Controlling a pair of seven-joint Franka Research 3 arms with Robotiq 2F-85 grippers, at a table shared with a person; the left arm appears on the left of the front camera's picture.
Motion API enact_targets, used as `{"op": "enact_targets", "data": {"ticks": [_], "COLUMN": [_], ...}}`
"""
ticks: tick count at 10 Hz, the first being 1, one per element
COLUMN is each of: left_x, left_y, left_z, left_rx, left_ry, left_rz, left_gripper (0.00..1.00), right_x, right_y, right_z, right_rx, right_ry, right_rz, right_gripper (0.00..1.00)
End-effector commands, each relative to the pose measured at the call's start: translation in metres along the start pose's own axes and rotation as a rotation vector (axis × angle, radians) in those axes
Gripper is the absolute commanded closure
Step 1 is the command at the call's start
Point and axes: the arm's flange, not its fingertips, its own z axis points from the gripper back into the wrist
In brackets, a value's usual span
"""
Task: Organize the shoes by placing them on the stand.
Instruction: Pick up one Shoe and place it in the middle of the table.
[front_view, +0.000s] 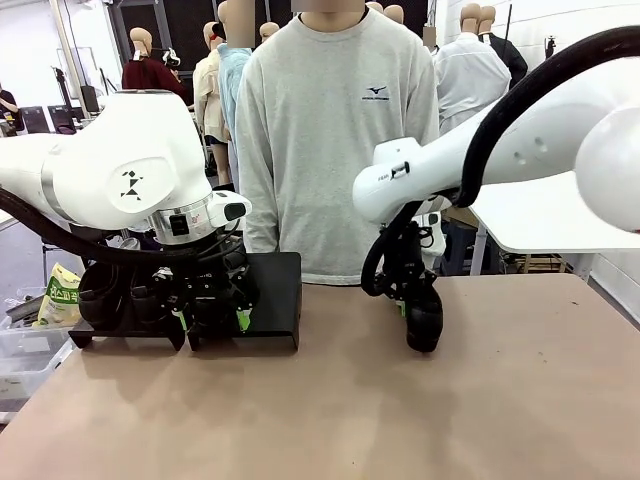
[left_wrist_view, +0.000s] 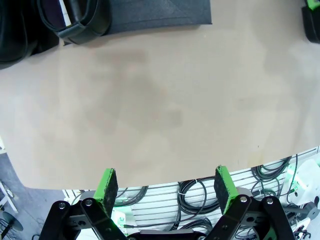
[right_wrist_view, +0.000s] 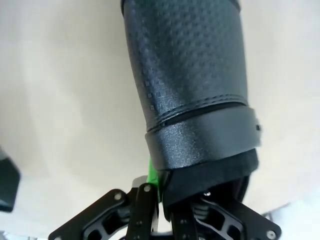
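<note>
With my right gripper clamped on the heel rim of a black shoe on the table, toe pointing away from the fingers, the stand lies to its left, beside my wide-open, empty left gripper.

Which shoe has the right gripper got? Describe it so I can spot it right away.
Start at the black stand on the table's left side, then look right across bare tabletop to the right gripper, in front of the person. The black shoe hangs from it, pinched at the rim. It's the one away from the stand.
</note>
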Motion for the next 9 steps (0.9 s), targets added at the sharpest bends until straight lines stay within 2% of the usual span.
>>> {"op": "enact_targets", "data": {"ticks": [1, 4, 7, 9], "left_x": [-0.001, -0.001, -0.001, -0.001], "left_y": [0.0, 0.0, 0.0, 0.0], "left_z": [-0.001, -0.001, -0.001, -0.001], "left_rx": [0.011, 0.011, 0.011, 0.011], "left_ry": [-0.019, -0.019, -0.019, -0.019], "left_rz": [0.02, 0.02, 0.02, 0.02], "left_gripper": [0.0, 0.0, 0.0, 0.0], "right_x": [-0.082, -0.169, -0.209, -0.218], "right_y": [-0.012, 0.002, 0.035, 0.048], "right_z": [0.033, 0.034, 0.021, 0.016], "right_rx": [-0.024, -0.036, -0.039, -0.052], "right_ry": [-0.024, -0.107, -0.112, -0.096], "right_rz": [-0.044, 0.048, 0.212, 0.209], "right_gripper": [1.0, 1.0, 1.0, 1.0]}}
